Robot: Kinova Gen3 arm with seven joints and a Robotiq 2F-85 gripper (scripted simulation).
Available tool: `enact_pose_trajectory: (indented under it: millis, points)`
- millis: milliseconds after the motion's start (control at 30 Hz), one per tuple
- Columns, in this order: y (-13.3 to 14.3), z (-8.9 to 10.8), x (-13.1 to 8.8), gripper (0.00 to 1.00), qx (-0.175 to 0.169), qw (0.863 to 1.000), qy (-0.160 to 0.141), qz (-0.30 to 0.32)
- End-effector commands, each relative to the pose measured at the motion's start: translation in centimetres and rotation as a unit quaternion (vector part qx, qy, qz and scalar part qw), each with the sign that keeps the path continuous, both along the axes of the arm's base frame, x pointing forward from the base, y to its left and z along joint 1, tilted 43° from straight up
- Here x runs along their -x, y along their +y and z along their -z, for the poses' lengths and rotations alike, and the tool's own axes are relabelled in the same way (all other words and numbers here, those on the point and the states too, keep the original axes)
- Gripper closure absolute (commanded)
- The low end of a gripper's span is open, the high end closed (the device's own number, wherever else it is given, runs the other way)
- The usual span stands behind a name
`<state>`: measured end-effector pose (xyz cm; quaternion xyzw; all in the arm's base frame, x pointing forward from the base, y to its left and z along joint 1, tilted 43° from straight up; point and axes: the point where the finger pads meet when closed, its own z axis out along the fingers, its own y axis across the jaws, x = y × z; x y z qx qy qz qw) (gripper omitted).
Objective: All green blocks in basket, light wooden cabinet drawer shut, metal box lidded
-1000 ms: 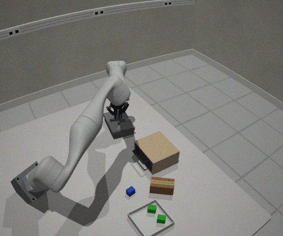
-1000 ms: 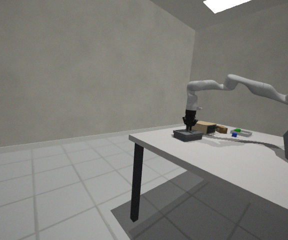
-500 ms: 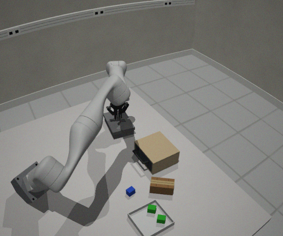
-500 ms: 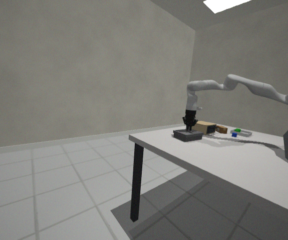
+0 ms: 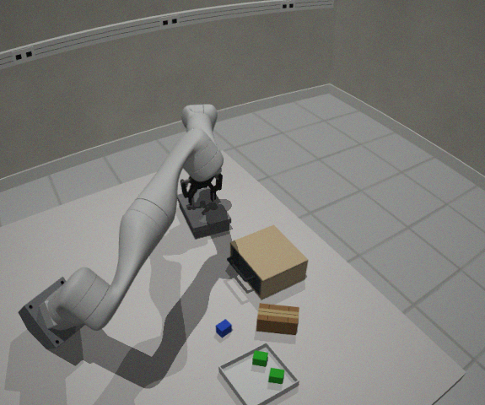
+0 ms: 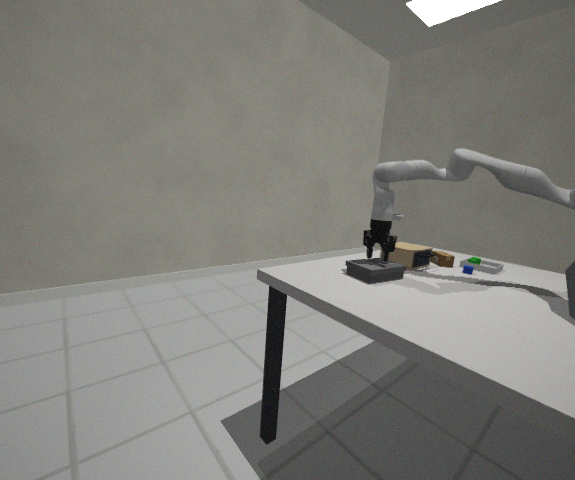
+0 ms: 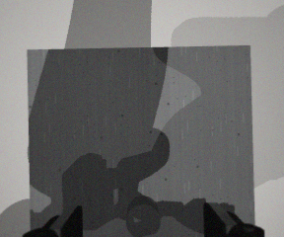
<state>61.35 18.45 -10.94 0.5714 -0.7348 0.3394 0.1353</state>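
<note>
- Top view: the gripper (image 5: 202,191) hangs straight down over the metal box (image 5: 205,216), its fingers spread apart and holding nothing.
- The lid (image 7: 142,133) sits on the box, flat and nearly square; in the top view its slightly longer side runs from 11 to 5 o'clock.
- In the wrist view the lid fills most of the frame, edges square to the picture, with a small round knob (image 7: 142,217) low at 6 o'clock between the two fingertips.
- The cabinet (image 5: 271,259) stands at 4 o'clock from the box, its drawer (image 5: 243,274) shut, its handle toward 8 o'clock.
- A brown box (image 5: 277,318) lies at 6 o'clock from the cabinet, long axis running 9 to 3 o'clock.
- The basket (image 5: 234,383) sits nearest the 6 o'clock edge, with two green blocks (image 5: 260,358) inside, both within its rim.
- A blue block (image 5: 223,327) lies on the table (image 5: 364,348) at 11 o'clock from the basket, apart from it.
- The table is pale white with a dark leg (image 6: 273,361); the floor (image 5: 364,174) is grey tile and the walls are plain grey.
</note>
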Motion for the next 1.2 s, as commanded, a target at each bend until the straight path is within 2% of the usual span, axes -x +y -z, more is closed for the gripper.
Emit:
enact_pose_trajectory:
  millis: [0,867,1167]
  points:
    - [0.0,0.0,-0.2,0.0,0.0,1.0,-0.004,0.0]
    - [0.0,-0.1,-0.2,0.0,0.0,1.0,-0.004,0.0]
    - [0.8,-1.2,-0.2,0.0,-0.002,1.0,-0.008,0.0]
